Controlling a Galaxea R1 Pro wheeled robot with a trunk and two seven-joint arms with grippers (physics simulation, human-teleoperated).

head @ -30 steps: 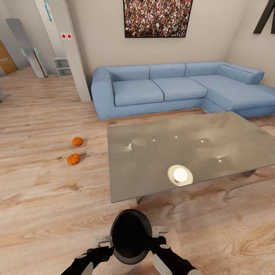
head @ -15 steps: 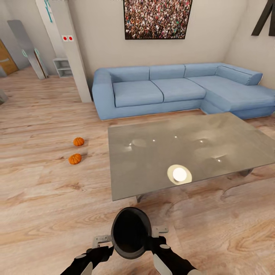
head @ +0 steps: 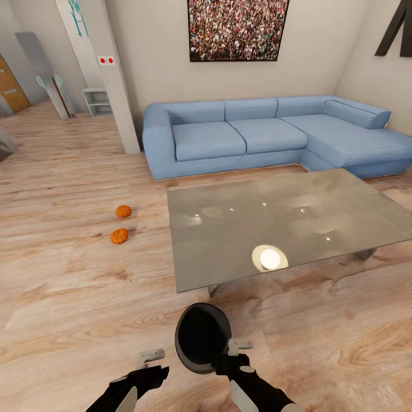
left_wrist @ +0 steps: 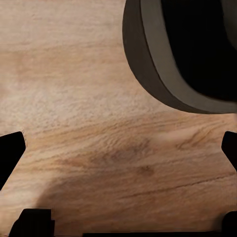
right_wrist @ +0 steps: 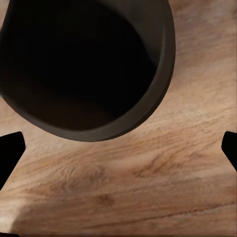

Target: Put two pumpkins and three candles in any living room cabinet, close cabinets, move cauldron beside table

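The dark round cauldron [head: 203, 337] is low in the head view, just short of the grey glass table [head: 297, 212]. My right gripper [head: 238, 349] is close against its right side. My left gripper [head: 150, 360] is a short gap off its left side. In the wrist views, the left gripper [left_wrist: 118, 148] and right gripper [right_wrist: 118, 148] are open over bare floor, the cauldron [left_wrist: 163, 64] [right_wrist: 89, 64] beyond the fingertips. Two orange pumpkins [head: 123, 211] [head: 119, 236] lie on the floor left of the table. A pale round spot [head: 270, 259] shows on the tabletop; I cannot tell if it is a candle. The cabinet is out of view.
A blue corner sofa [head: 257, 134] stands behind the table against the far wall. A white pillar [head: 109, 74] rises at the back left, with a small white shelf unit [head: 96, 100] beyond it. Wood floor [head: 68, 274] stretches left of the table.
My left gripper has come off the cauldron's left side, leaving a gap. The cauldron sits slightly nearer the table. The whole view has shifted a little.
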